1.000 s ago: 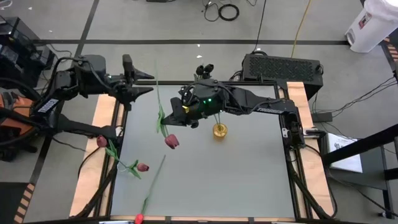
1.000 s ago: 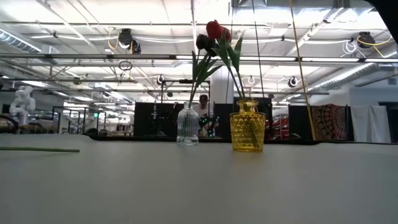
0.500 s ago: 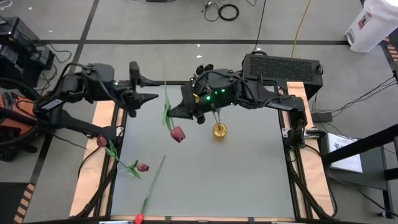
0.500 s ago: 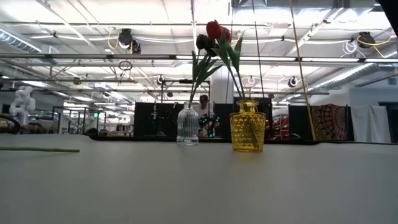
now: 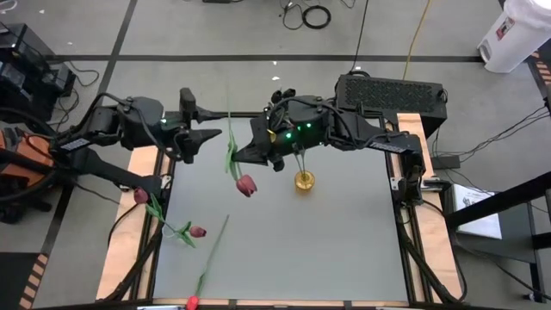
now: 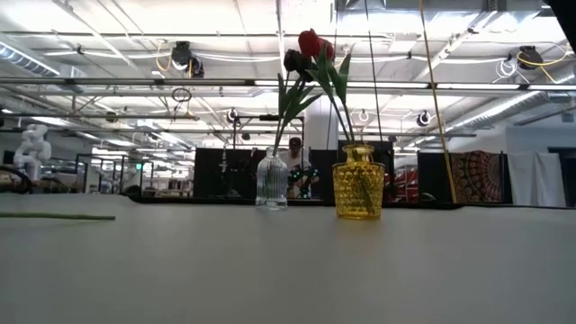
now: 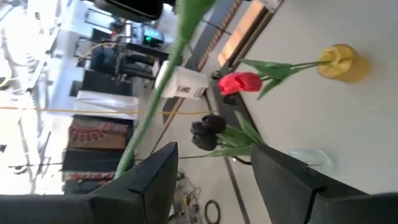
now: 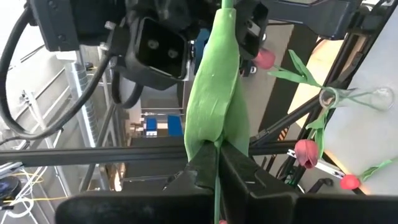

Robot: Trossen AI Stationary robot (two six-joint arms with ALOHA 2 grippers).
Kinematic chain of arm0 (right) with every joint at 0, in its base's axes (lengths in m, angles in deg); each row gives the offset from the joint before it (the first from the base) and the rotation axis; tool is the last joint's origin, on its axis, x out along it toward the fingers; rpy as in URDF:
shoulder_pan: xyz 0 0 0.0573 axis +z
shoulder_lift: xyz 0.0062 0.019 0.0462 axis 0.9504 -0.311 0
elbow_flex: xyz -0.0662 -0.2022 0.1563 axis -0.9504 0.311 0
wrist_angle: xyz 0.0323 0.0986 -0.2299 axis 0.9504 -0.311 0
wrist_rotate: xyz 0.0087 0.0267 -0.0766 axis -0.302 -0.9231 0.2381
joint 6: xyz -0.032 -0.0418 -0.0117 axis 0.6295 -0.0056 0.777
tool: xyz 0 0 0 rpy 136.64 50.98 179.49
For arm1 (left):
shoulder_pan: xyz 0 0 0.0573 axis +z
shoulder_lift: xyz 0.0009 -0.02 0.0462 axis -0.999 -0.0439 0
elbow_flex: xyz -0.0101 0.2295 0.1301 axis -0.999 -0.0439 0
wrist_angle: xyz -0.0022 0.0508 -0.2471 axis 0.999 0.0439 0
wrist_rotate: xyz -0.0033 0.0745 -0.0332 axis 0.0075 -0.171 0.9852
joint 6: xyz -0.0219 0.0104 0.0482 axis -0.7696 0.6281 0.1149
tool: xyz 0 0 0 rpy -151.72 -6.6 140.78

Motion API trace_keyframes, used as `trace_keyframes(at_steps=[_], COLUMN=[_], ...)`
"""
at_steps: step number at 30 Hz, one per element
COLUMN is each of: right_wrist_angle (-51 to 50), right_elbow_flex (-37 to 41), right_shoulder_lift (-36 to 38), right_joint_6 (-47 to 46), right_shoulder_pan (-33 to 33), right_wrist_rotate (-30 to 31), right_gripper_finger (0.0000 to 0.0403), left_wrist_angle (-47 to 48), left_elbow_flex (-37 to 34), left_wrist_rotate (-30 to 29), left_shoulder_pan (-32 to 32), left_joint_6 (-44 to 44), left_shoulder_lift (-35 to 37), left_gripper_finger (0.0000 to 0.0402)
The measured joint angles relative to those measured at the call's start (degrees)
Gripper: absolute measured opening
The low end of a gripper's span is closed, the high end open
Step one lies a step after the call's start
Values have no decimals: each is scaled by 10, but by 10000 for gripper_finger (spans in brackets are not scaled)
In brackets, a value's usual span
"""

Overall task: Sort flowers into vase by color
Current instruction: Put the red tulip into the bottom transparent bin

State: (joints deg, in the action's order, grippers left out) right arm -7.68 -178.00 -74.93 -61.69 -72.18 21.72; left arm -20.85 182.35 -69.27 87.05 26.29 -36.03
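Note:
My right gripper (image 5: 244, 154) (image 8: 216, 155) is above the table's far middle, shut on a tulip with a maroon-pink head (image 5: 247, 184). Its stem (image 5: 229, 120) runs toward the far edge, just past the fingertips of my open left gripper (image 5: 213, 125) (image 7: 214, 177). The stem (image 7: 155, 106) shows beside one left finger, not between the two. A yellow vase (image 5: 304, 180) (image 6: 358, 183) holds a red tulip (image 6: 310, 42). A clear vase (image 6: 272, 180) holds black tulips (image 6: 295, 60) (image 5: 283, 95). Other tulips are at the table's left: pink ones in another clear vase and a red one (image 5: 191, 301) lying on the table. My right gripper pinches the tulip's green stem and leaf between its two shut fingers, where the broad leaf (image 8: 214, 134) narrows. The fingers lie across the stem. The flower is lifted clear of the table, and its head (image 5: 247, 184) is the end toward the near edge.
The yellow vase and the black tulips' vase stand close together near the table's far edge, right under and beside my right arm. A loose green stem (image 5: 213, 250) (image 6: 54, 216) lies near the table's left near corner. The grey table's (image 5: 327, 250) middle and right half hold nothing else.
My right gripper has carried the tulip a short way toward the table's far and right edges, and the arm has folded back toward the far edge. The flower head has moved with it. My left gripper has shifted slightly toward the stem.

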Motion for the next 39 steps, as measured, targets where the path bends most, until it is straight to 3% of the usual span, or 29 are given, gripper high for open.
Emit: trace_keyframes(at_steps=[6,39], right_wrist_angle=[0,16], right_elbow_flex=[0,0], right_shoulder_lift=[0,0], right_joint_6=[-6,-47], right_shoulder_pan=[0,12], right_wrist_rotate=[0,-2], right_gripper_finger=[0,0], left_wrist_angle=[-44,-103], left_elbow_flex=[0,0], left_wrist_rotate=[-21,-6], left_shoulder_pan=[-21,-105], left_joint_6=[1,35], left_shoulder_lift=[0,-37], left_gripper_finger=[210,210])
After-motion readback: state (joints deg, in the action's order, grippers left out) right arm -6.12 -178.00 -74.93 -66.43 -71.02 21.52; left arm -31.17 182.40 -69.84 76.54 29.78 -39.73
